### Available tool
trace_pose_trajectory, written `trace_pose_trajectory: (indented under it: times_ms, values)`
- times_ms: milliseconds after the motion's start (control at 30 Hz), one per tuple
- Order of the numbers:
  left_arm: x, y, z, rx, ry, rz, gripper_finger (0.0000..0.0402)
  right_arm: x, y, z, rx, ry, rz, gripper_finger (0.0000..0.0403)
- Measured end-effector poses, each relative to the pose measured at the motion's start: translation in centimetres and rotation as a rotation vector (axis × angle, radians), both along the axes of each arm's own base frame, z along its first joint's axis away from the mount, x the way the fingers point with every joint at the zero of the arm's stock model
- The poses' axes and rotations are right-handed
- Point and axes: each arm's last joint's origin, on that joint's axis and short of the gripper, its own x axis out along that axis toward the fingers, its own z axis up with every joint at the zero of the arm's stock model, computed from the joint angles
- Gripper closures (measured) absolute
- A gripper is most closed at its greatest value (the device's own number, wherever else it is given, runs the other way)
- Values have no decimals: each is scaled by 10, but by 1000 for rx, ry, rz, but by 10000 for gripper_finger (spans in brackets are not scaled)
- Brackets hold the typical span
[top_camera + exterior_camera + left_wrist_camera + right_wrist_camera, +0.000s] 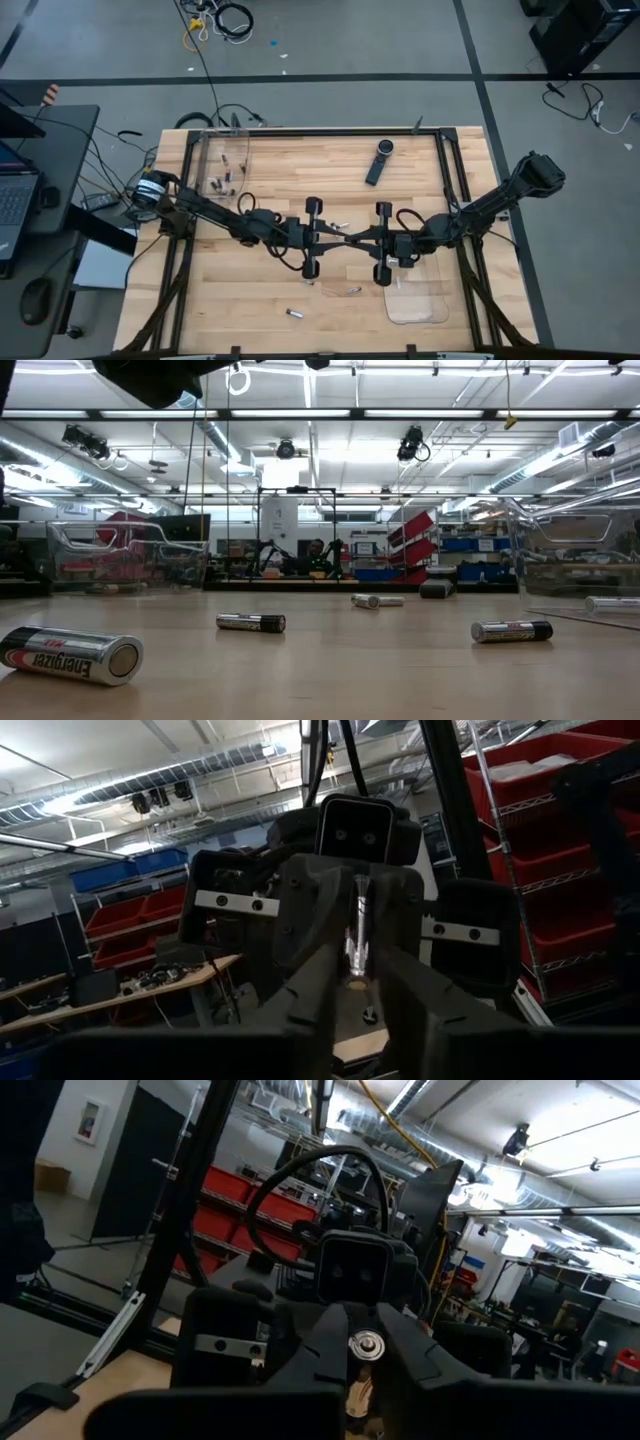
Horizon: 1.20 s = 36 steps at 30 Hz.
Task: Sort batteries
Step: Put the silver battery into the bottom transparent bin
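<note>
Both arms meet over the table's middle, fingertips facing each other. One silvery battery [356, 935] sits between them, lifted off the wood; the right wrist view shows its metal end cap [366, 1344]. My left gripper [335, 238] and my right gripper [357, 236] are both shut on it. Loose batteries lie on their sides on the table [340, 224] [352, 291] [296, 314]; the low view shows them up close [75, 653] [250, 622] [510, 630]. Several more lie in the clear tray [225, 165] at the far left. My left gripper pinches the battery's lower part [354, 975] between its two fingers [318, 1000], coming level from the table's left. The battery is clear of the table. My right gripper pinches the same battery near its capped end [366, 1344] between its fingers [330, 1350], coming level from the right.
A long black remote-like device [379, 161] lies toward the far edge, right of centre. A second clear tray [418, 298] sits near the right front, with one battery [610, 603] showing by it in the low view. Black frame rails [320, 132] border the table.
</note>
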Motion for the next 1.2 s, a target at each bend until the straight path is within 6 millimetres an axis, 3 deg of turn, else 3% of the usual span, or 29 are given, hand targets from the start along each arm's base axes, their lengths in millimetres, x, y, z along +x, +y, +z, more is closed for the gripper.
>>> trace_pose_trajectory:
  times_ms: [333,700,1000,1200]
  values:
    - [3,2,-15,-60,168,149,224,-4,5,1,43,-6,-51,380]
    - [-7,7,-30,-62,515,281,209,-33,19,-4,252,157,-379,379]
    - [-29,16,-23,-43,687,422,209,-67,18,-11,529,335,-281,379]
    - [-43,21,-11,-18,724,475,209,-79,16,-32,662,672,-111,379]
